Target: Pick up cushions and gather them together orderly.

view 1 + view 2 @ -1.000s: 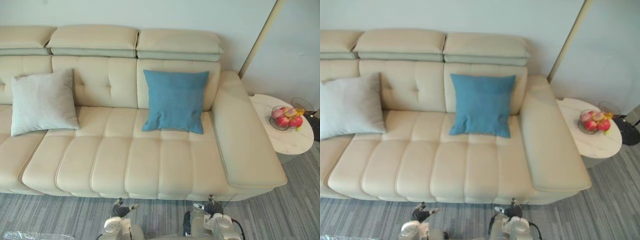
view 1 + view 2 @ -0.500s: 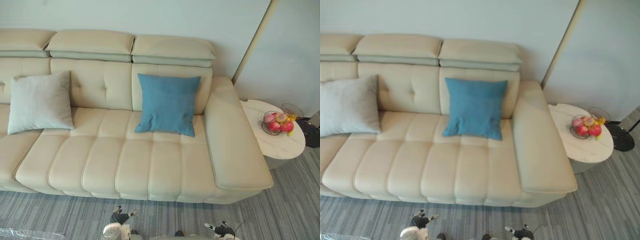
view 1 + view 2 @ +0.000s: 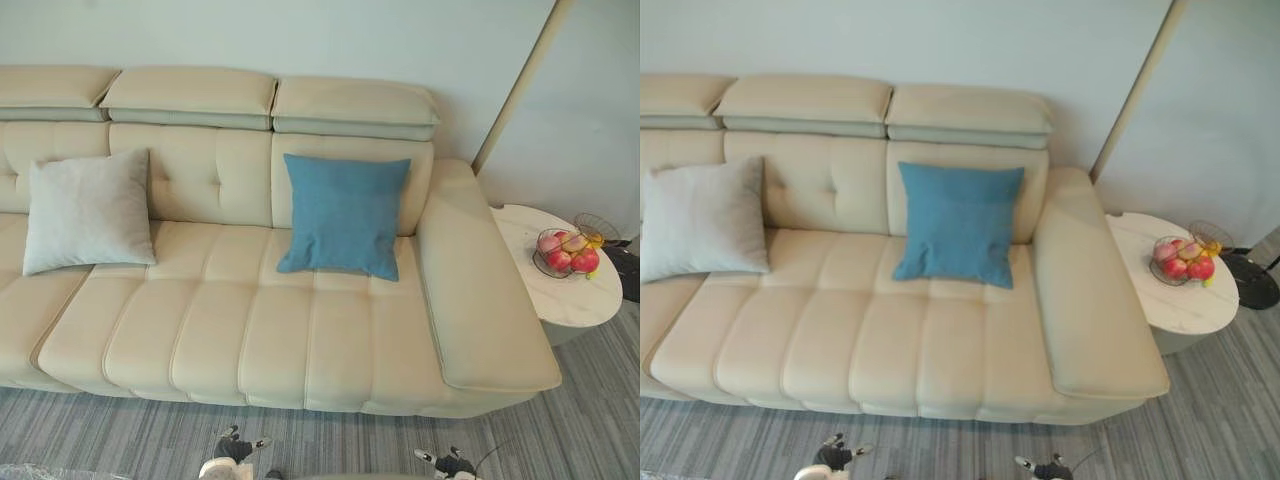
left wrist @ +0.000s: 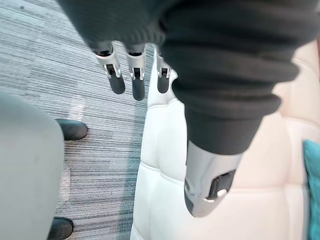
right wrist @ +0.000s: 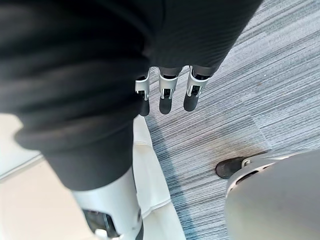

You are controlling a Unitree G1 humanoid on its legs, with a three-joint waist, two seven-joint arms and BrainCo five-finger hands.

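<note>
Cream leather sofa (image 3: 300, 340) and its load sit as they did a second ago: the grey cushion (image 3: 88, 212) leans at the left end, the blue cushion (image 3: 343, 215) well apart near the right armrest. The camera has shifted and both arms have kept about the same height. The left hand (image 4: 136, 75) and right hand (image 5: 167, 97) hang straight-fingered and empty over the carpet, so gathering has likely not begun.

A long cream leather sofa (image 3: 300, 340) is standing before me on grey striped carpet (image 3: 590, 430). Beside its armrest (image 3: 480, 290), a round white marble side table (image 3: 578, 305) is carrying a wire bowl of fruit (image 3: 565, 256).
</note>
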